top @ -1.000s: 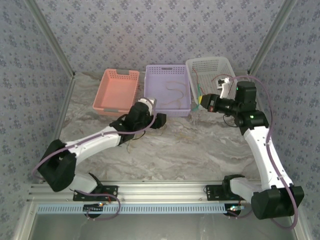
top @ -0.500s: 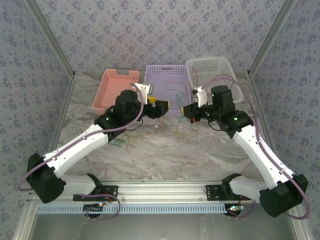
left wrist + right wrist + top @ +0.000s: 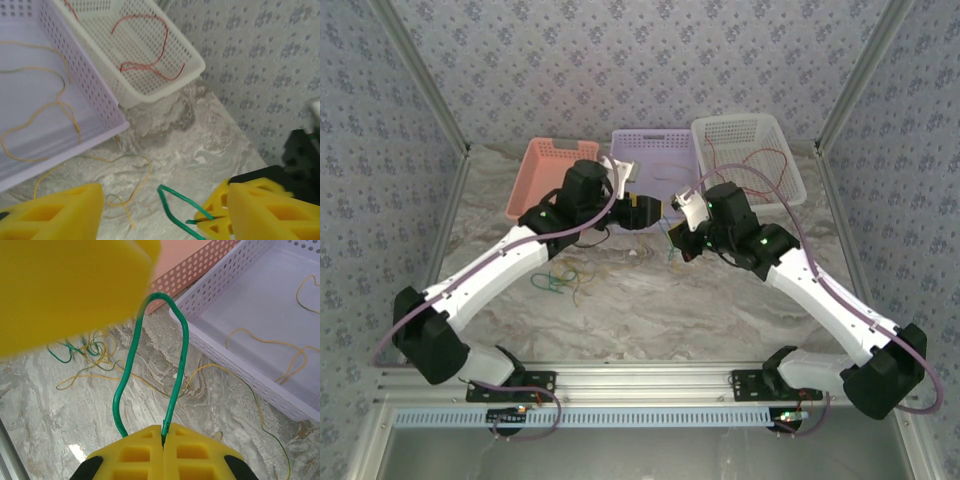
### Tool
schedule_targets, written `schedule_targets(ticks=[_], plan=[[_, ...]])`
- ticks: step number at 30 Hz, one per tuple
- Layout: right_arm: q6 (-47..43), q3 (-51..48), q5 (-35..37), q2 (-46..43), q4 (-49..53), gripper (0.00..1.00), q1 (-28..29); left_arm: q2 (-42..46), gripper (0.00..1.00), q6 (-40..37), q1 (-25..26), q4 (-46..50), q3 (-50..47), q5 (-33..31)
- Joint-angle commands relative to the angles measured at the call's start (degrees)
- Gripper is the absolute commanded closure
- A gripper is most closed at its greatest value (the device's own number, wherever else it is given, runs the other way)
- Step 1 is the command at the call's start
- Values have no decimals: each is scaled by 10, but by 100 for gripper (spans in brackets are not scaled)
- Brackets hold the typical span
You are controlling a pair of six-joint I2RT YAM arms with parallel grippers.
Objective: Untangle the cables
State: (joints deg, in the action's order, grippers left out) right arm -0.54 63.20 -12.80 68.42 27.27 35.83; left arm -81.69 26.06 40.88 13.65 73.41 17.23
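Three baskets stand along the desk (image 3: pixel 650 310) toward 12 o'clock: a pink basket (image 3: pixel 545 185) at 11, a lilac basket (image 3: pixel 655 133) at 12 and a white basket (image 3: pixel 740 120) at 1. A red cable (image 3: pixel 150 47) lies in the white one and an orange-yellow cable (image 3: pixel 50 107) in the lilac one. A heap of loose cables (image 3: pixel 563 281), green and yellow, rests on the marble at about 8 o'clock from the two hands. A thin yellow strand (image 3: pixel 142 177) trails just beside the lilac basket's near corner.

From overhead, both hands meet in front of the lilac basket and cover its near wall. What runs between them is too fine to make out there.

The right hand (image 3: pixel 163 440) is clenched on the green cable (image 3: pixel 176 360). One leg of a tall loop is pinched in the seam of its fingers, and the other drops behind their edge.

The left hand (image 3: pixel 165 200) is spread wide and grasps nothing, with the loop's tip lying in the gap. In the right wrist view one of its fingers is a yellow blur at 10 o'clock that covers the loop's top, so contact there cannot be told.
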Motion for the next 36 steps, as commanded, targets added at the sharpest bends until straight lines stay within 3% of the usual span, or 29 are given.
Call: schedule_targets(ticks=[1, 4, 7, 12, 16, 18, 20, 23, 26, 29, 36], plan=[[-16, 21, 9, -3, 9, 100, 8, -14, 38, -12, 0, 18, 25, 22], [-18, 19, 4, -6, 10, 100, 11, -22, 45, -12, 0, 11, 25, 31], [-20, 19, 1, -7, 10, 100, 12, -28, 60, -10, 0, 1, 28, 46], [-20, 19, 4, -7, 9, 100, 12, -25, 100, -11, 0, -1, 25, 48], [-11, 17, -7, -10, 8, 97, 11, -1, 100, 13, -9, -44, -5, 29], [3, 9, -23, -23, 6, 74, 4, 18, 100, 43, -23, -91, -35, 36], [26, -13, -56, -51, -11, 58, -12, 28, 100, 67, -36, -123, -53, 50], [66, -65, -122, -117, -54, 45, -51, 31, 100, 81, -51, -136, -61, 71], [99, -107, -166, -155, -90, 44, -90, 33, 100, 92, -58, -144, -66, 83], [138, -144, -220, -150, -143, 53, -118, 33, 100, 99, -61, -152, -67, 86], [193, -164, -251, -119, -236, 58, -112, 32, 100, 103, -61, -152, -65, 95]])
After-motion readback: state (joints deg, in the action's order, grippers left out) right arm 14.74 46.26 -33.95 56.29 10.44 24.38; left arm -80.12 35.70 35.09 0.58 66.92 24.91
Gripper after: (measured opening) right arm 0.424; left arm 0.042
